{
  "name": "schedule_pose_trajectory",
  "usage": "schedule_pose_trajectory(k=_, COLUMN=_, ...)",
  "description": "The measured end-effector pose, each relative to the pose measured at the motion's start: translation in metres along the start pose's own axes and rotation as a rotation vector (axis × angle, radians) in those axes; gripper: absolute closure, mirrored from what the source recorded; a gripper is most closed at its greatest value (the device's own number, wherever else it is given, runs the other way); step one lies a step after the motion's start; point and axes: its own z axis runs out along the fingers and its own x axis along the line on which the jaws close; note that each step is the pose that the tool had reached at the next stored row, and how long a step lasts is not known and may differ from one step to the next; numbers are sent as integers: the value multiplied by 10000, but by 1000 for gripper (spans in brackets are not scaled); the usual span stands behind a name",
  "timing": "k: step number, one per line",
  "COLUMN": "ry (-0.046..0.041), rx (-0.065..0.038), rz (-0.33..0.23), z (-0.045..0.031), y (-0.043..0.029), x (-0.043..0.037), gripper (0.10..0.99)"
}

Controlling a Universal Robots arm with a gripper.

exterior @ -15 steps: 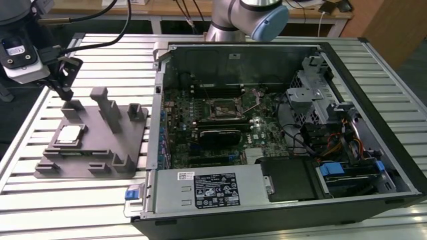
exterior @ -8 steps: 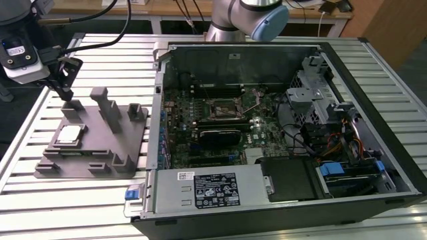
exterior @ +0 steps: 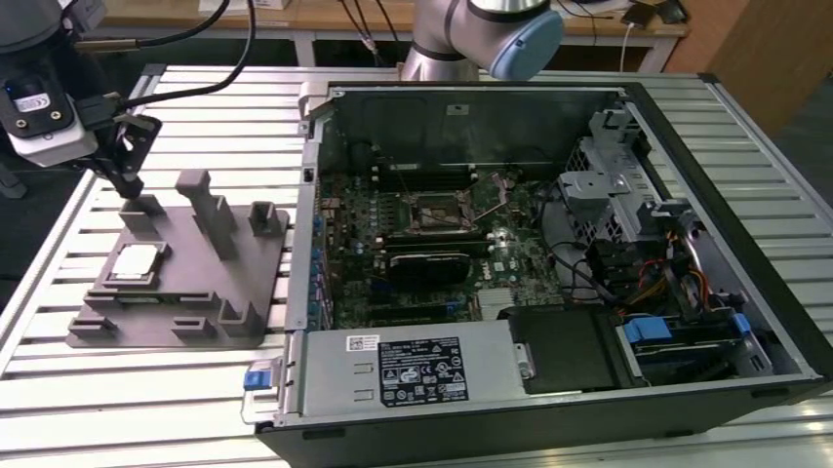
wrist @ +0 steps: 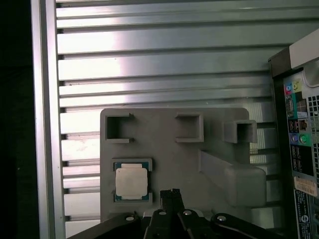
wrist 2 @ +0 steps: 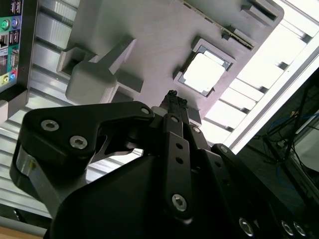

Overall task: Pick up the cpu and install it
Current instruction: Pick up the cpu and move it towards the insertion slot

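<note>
Pick-up is the step in hand, by the look of it, and nothing is installed yet. Your pincer (exterior: 128,185) hangs low over the far corner of the grey holder tray (exterior: 182,292) on the slatted table (exterior: 131,390), its fingers pressed together and holding nothing. The chip (exterior: 135,263) lies flat in its square pocket in that tray, silvery top up and untouched. It is near the pincer but not under it. In the first wrist view the chip (wrist: 131,182) sits just beside the pincer (wrist: 171,193), apart from it. The second wrist view shows the chip (wrist 2: 203,73) just past the tips. The socket (exterior: 436,210) lies well apart, inside the open computer case (exterior: 586,419) toward the exterior view's right. Your next move likely calls for spreading the fingers, centring them over the chip, squaring them to its edges, and a gentle descent, since so thin a plate offers little edge to grip.
</note>
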Motion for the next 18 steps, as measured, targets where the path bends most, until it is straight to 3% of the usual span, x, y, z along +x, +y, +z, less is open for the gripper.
schedule_pose_trajectory(k=18, ry=-1, rx=-2, rz=-1, z=180, y=-64, x=150, gripper=980)
